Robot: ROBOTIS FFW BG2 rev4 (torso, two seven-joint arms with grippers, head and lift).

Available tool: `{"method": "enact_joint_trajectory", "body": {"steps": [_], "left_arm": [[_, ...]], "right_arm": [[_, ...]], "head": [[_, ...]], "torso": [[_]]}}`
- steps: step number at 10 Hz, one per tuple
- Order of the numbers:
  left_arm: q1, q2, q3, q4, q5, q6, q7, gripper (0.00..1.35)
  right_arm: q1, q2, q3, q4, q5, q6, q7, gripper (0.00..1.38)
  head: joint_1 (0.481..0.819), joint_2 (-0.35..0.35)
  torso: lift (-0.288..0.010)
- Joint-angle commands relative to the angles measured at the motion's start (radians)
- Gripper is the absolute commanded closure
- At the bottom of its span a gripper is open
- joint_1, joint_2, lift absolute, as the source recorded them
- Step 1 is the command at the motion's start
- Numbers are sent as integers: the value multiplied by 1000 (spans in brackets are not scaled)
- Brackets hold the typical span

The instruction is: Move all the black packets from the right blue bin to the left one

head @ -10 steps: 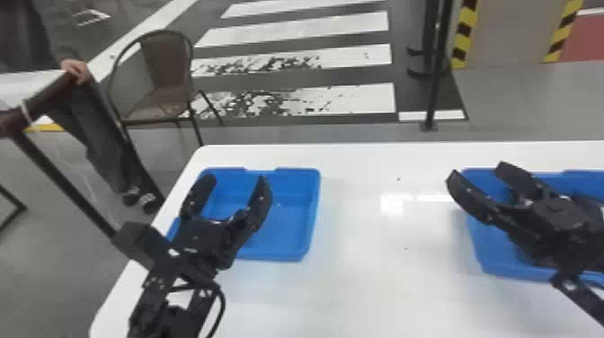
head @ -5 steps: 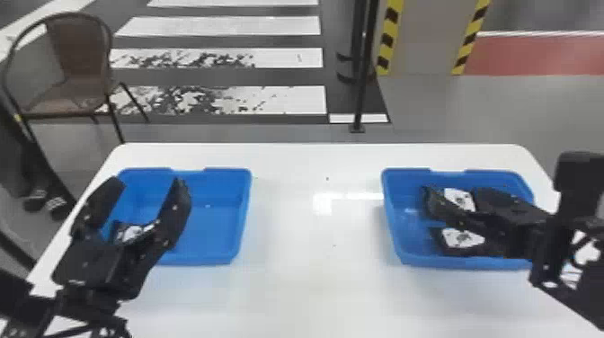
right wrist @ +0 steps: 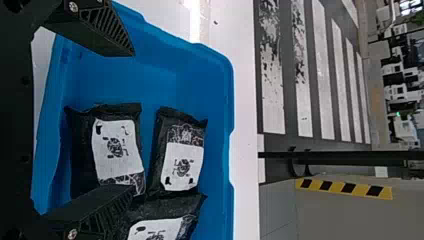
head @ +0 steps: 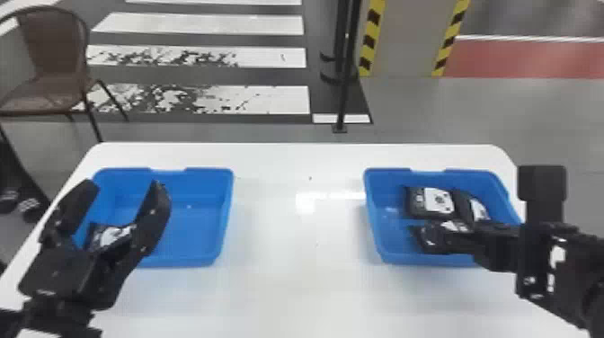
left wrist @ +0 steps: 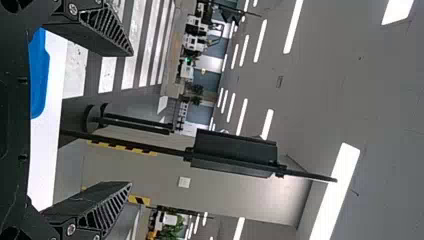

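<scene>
Over the left part of the left blue bin (head: 197, 211), my left gripper (head: 125, 191) stands open and holds nothing; below it a black packet (head: 108, 237) with a white label lies in that bin. My right gripper (head: 494, 245) reaches over the right side of the right blue bin (head: 391, 242), where a labelled packet (head: 439, 201) lies toward the back. In the left wrist view the left gripper (left wrist: 132, 117) is open. The right wrist view has the right gripper (right wrist: 133, 120) open above packets: one (right wrist: 117, 150) between the fingers' lines, another (right wrist: 182, 165) beside it, a third (right wrist: 155, 230) partly hidden.
Both bins stand on a white table (head: 296, 287), with a wide stretch of tabletop between them. Beyond its far edge are a chair (head: 54, 67) at the left and a dark post (head: 346, 81) near the middle.
The head view has swung to the right. My right gripper has turned and come lower over the right bin, uncovering packets there. My left gripper remains open over the left bin.
</scene>
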Motion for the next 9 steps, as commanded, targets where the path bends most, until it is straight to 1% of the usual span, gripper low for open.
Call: {"method": "enact_joint_trajectory", "body": {"steps": [1, 3, 6, 7, 9], "left_arm": [[-1, 2, -5, 0, 2, 9, -2, 114], [-1, 2, -7, 0, 2, 18, -3, 114], [-1, 2, -7, 0, 2, 23, -5, 114], [-3, 2, -9, 0, 2, 23, -5, 116], [-6, 2, -13, 0, 2, 23, -6, 116]], "right_arm": [[-52, -4, 0, 34, 15, 90, -10, 82], [-115, -17, 12, 113, 23, 139, -13, 93], [-194, -32, 44, 228, 33, 142, -12, 98], [-218, -38, 56, 255, 33, 159, -12, 98], [-233, -40, 58, 257, 75, 220, -13, 99]], "head": [[695, -41], [695, -60], [695, -73], [695, -74], [695, -76]], "torso": [[-140], [-140], [-140], [-140], [-140]]}}
